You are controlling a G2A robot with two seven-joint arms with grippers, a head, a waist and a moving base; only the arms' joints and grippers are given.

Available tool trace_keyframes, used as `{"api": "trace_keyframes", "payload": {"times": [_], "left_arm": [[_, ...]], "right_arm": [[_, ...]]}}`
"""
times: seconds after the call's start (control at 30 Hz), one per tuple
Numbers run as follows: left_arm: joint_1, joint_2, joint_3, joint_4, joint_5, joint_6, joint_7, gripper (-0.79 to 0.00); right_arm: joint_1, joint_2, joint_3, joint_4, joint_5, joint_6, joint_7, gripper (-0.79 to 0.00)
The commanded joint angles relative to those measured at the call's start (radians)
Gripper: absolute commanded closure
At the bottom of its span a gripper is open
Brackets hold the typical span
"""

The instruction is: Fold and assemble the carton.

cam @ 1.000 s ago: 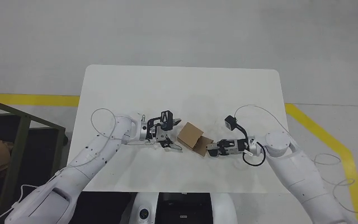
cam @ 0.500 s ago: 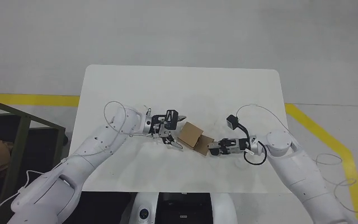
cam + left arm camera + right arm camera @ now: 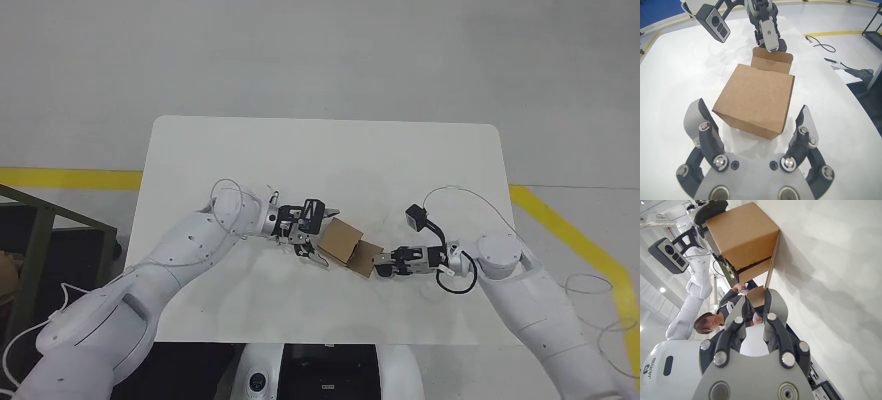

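A brown carton [image 3: 341, 241] lies on the white surface [image 3: 230, 160]. The right gripper [image 3: 755, 294] is partly open at its open flap [image 3: 772, 58]. The left gripper [image 3: 752, 106] is spread wide around the opposite end. Squeezing off-centre could crush a wall or tear the flap.

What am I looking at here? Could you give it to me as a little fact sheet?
Object: brown carton, squared up into a box, on the white table
Open part: end flap sticking out
Right gripper: partly open at that flap
Left gripper: open, a finger either side of the carton's opposite end
Stage: flap not yet tucked in
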State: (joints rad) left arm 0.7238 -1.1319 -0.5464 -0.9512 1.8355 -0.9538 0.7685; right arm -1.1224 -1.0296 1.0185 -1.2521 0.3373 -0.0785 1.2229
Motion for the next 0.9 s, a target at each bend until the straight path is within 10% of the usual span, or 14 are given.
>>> {"api": "trace_keyframes", "payload": {"times": [0.0, 0.3, 0.37, 0.87], "left_arm": [[-0.004, -0.005, 0.008, 0.012, 0.002, 0.003, 0.011, -0.785], [-0.016, -0.020, 0.025, 0.050, -0.011, 0.019, 0.025, -0.551], [-0.017, -0.022, 0.025, 0.054, -0.016, 0.020, 0.020, -0.363], [-0.015, -0.025, 0.022, 0.067, -0.037, 0.021, -0.001, -0.372]], "right_arm": [[0.000, 0.000, 0.000, -0.001, 0.000, -0.002, -0.001, -0.163], [-0.001, -0.001, 0.003, -0.006, 0.016, -0.018, -0.001, -0.191], [-0.004, -0.002, 0.005, -0.006, 0.036, -0.032, 0.002, -0.212], [-0.084, 0.017, 0.082, -0.007, 0.116, -0.076, 0.002, -0.154]]}}
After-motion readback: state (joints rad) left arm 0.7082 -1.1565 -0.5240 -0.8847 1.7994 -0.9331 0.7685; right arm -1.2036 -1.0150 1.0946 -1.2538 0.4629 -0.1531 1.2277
